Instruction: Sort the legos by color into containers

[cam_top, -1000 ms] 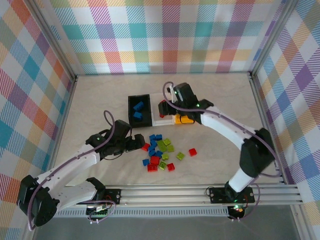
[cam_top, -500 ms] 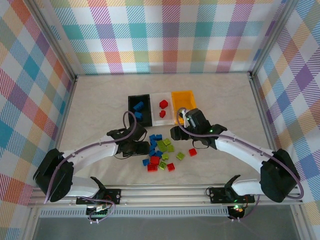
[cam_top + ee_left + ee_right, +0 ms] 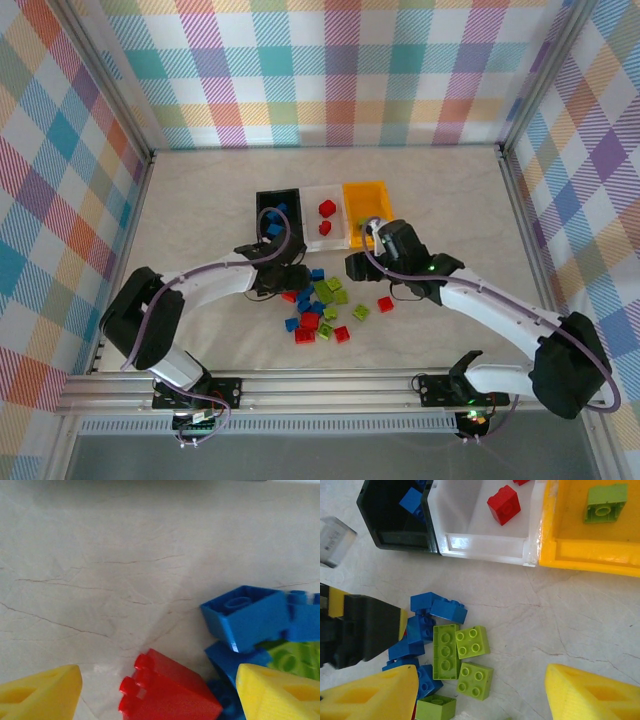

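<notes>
red lego [image 3: 170, 692] on side, studs picture-left | blue lego [image 3: 247, 617] underside up

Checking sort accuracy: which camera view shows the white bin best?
Top external: the whole white bin shows from above, between the black bin and the orange-yellow bin, with two red bricks inside. Right wrist gives a closer look, but only of its near end, cropped by the top edge.
</notes>
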Motion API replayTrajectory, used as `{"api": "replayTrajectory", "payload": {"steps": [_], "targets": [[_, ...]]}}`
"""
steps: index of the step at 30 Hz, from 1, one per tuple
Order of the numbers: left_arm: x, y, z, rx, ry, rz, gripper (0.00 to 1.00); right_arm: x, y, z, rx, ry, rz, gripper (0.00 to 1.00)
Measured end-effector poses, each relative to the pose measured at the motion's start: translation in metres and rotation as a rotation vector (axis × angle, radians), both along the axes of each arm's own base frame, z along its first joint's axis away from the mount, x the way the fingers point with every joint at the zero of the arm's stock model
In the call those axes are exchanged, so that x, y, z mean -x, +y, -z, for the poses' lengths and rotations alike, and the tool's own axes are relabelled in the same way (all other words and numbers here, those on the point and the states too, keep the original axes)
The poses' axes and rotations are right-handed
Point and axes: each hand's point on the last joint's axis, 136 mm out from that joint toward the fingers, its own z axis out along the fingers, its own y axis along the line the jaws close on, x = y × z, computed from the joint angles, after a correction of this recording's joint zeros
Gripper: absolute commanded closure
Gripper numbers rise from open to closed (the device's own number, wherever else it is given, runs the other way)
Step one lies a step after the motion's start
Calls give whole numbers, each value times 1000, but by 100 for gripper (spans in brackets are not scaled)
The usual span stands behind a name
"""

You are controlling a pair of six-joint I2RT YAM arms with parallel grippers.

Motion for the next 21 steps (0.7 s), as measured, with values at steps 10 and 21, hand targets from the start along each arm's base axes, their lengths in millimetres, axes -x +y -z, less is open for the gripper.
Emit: {"api": "replayTrajectory", "payload": {"steps": [10, 21], "targets": [[19, 34, 18, -70, 28, -40, 28, 0, -5, -5, 2, -20, 15, 32], [49, 38, 1, 38, 29, -38, 15, 0, -5, -5, 2, -20, 15, 32]]}}
